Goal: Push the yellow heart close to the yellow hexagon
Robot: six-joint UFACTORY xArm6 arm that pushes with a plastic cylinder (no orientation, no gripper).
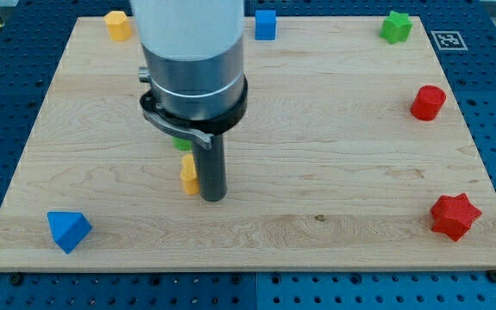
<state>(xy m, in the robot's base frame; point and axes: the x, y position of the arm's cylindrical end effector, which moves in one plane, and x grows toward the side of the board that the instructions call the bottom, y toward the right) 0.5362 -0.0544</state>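
Observation:
My tip point(213, 199) rests on the board just right of a small yellow block point(189, 175), touching or nearly touching it; the rod hides part of it, so its shape is unclear, probably the heart. Another yellow block, the hexagon point(118, 24), sits at the view's top left near the board's edge. A green block point(182, 144) peeks out just above the yellow one, mostly hidden by the arm.
A blue cube point(265, 24) at top middle, a green star point(395, 27) at top right, a red cylinder point(428, 102) at right, a red star point(454, 215) at bottom right, a blue triangular block point(67, 230) at bottom left. The wooden board point(334, 146) ends at blue pegboard.

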